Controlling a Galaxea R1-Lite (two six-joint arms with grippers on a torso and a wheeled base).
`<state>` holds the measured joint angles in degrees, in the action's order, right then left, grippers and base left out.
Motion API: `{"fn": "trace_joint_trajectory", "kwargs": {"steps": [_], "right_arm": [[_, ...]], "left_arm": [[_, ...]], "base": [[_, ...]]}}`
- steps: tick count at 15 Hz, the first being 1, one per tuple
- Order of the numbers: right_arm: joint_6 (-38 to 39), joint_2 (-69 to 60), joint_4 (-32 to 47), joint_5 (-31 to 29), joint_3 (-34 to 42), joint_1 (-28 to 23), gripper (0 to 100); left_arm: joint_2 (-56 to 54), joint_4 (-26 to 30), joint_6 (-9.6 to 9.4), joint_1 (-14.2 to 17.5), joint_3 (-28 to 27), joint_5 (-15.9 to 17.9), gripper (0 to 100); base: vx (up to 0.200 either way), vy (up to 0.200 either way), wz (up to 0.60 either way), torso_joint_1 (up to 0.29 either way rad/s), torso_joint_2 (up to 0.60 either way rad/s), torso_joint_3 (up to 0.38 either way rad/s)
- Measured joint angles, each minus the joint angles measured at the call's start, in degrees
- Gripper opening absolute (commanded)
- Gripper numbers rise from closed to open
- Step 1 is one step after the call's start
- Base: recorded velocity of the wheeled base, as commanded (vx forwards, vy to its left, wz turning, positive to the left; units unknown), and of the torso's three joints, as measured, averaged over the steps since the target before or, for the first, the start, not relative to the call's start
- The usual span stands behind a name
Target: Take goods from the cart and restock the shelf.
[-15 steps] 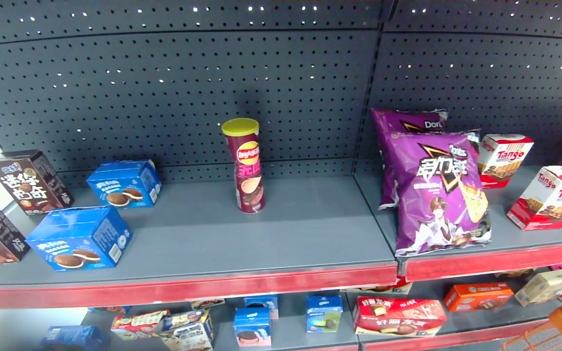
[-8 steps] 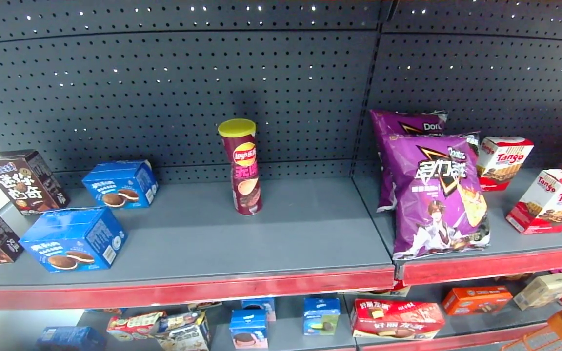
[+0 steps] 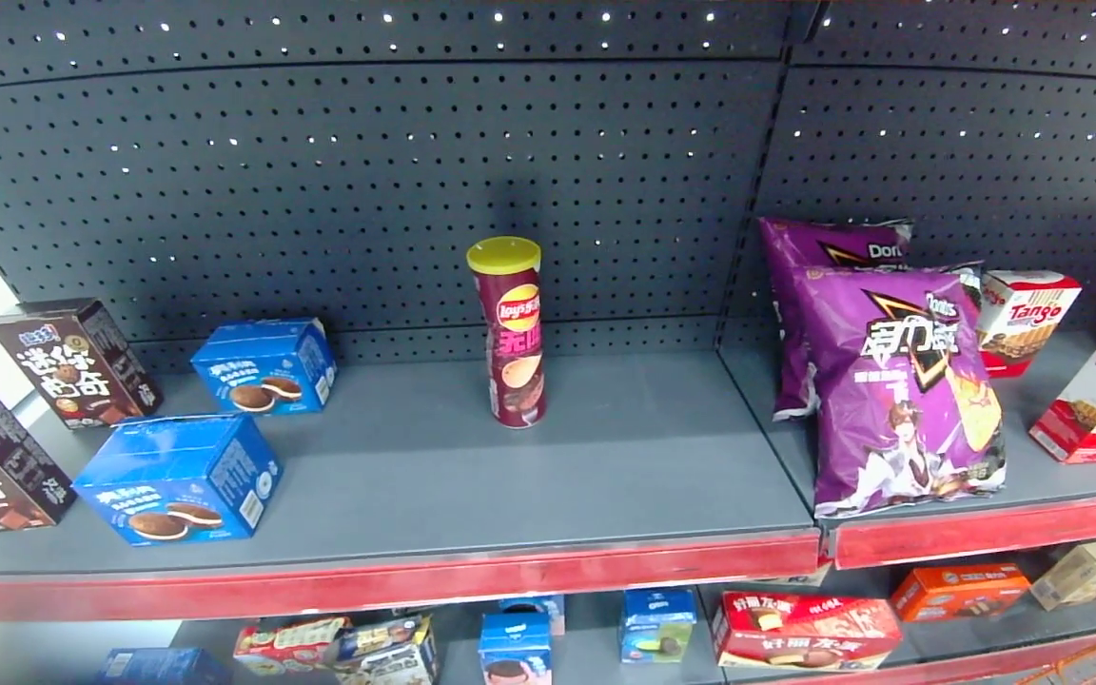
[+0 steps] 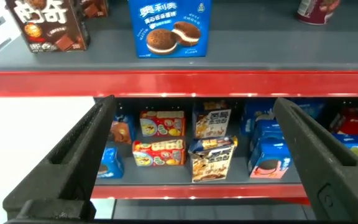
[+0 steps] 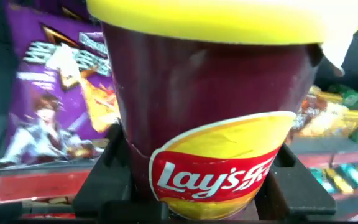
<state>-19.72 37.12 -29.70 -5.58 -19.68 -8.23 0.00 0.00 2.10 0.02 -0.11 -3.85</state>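
A: Right gripper (image 5: 197, 186)?
B: Clamped on maroon cylindrical chip can (image 5: 210, 93) with a yellow lid; purple foil bag (image 5: 55, 93) behind.
A: Left gripper (image 4: 191, 158)?
B: Fingers spread wide, facing red-edged grey metal shelf (image 4: 260, 84).

Left gripper (image 4: 191, 158) wide, right gripper (image 5: 194, 183) clamped.

— Bright in here?
— Fairly, and even. Pinpoints of light shine through the pegboard (image 3: 320, 181) holes up top, and the far left washes out white.
— Shadows?
— A soft one climbs the pegboard behind the chips can (image 3: 513, 333). The lower shelf (image 3: 596, 652) sits dimmer. The purple bag (image 3: 900, 390) glints, the red shelf lip (image 3: 377, 577) bows toward the corners, and the held can (image 5: 210, 124) has a glowing yellow lid.
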Motion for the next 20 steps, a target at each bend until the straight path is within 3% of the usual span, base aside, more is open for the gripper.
{"fn": "trace_joint_trajectory", "kwargs": {"steps": [4, 9, 16, 20], "right_arm": [[-1.9, -0.2, -0.2, 0.0, -0.1, 0.0, 0], [-2.0, -0.4, -0.5, 0.9, -0.3, 0.1, 0], [-2.0, -0.5, -0.4, 1.0, -0.3, 0.1, 0], [-2.0, -1.0, 0.0, 1.4, 0.1, 0.1, 0]], "left_arm": [[0.0, 0.0, 0.00, 0.0, 0.0, 0.0, 100], [0.0, 0.0, -0.02, 0.0, 0.0, 0.0, 100], [0.0, 0.0, -0.07, 0.0, 0.0, 0.1, 100], [0.0, 0.0, -0.10, 0.0, 0.0, 0.1, 100]], "base": [[0.000, 0.000, 0.00, 0.000, 0.00, 0.000], [0.000, 0.000, 0.60, 0.002, 0.00, 0.001], [0.000, 0.000, 0.00, 0.000, 0.00, 0.000], [0.000, 0.000, -0.45, -0.001, 0.00, 0.003]]}}
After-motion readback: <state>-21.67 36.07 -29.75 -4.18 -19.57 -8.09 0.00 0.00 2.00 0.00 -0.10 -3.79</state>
